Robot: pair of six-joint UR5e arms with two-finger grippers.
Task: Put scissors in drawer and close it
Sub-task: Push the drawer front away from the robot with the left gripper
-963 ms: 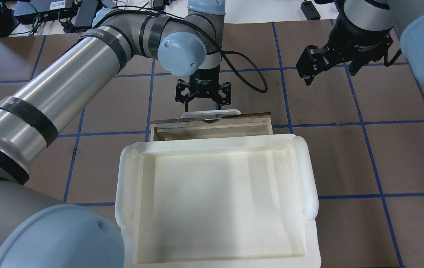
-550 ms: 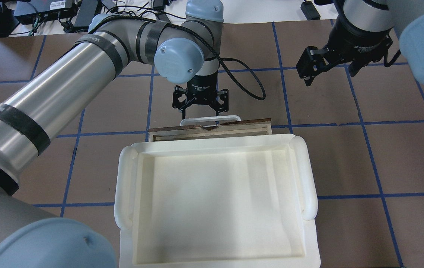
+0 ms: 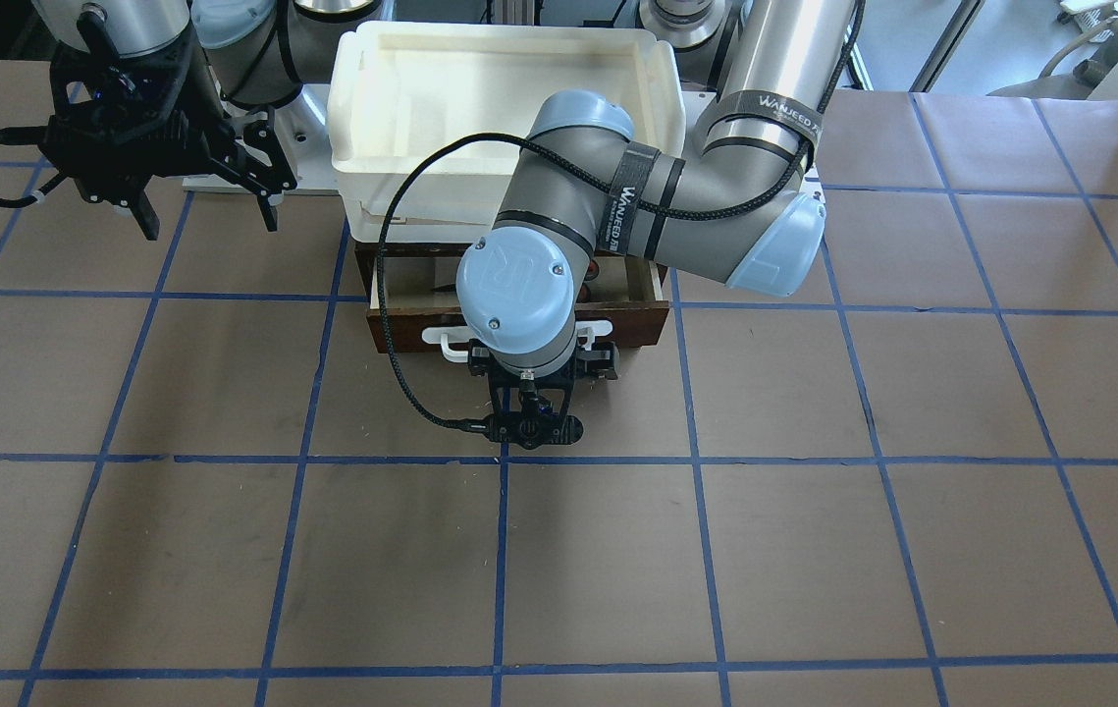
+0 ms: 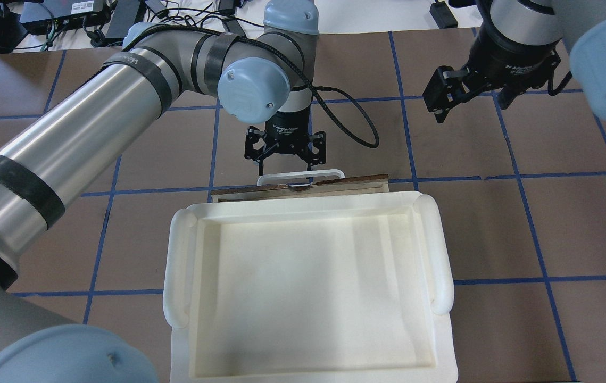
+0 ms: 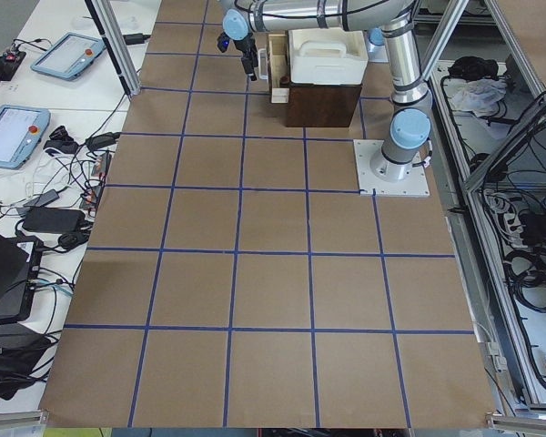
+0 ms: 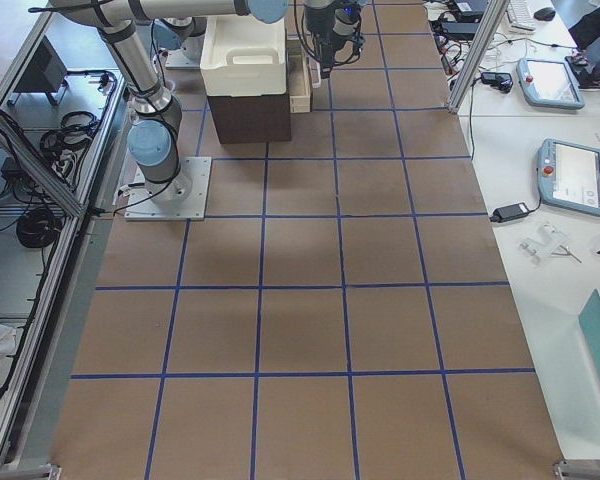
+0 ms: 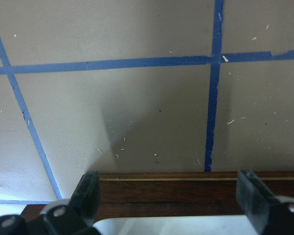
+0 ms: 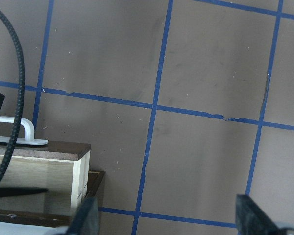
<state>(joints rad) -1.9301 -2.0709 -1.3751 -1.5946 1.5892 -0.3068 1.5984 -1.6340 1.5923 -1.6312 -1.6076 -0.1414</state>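
The drawer (image 3: 637,324) sticks a short way out from under the white tray, showing its dark brown front and white bar handle (image 4: 301,175). The scissors lie inside it. Only a dark blade (image 8: 19,192) with a bit of orange shows in the right wrist view. My left gripper (image 4: 285,158) is open and empty, against the outer side of the drawer front (image 7: 186,193), one finger on each side of the handle. My right gripper (image 4: 470,103) is open and empty, raised over the table to the drawer's right.
The white plastic tray (image 4: 177,266) sits on top of the dark cabinet (image 5: 323,105) that holds the drawer. A black cable (image 4: 356,122) loops off the left wrist. Brown table with blue grid lines lies all around.
My left gripper has moved toward the robot with the drawer front. The drawer has slid further in, and its pale interior has almost vanished from the overhead view. The right arm has not moved.
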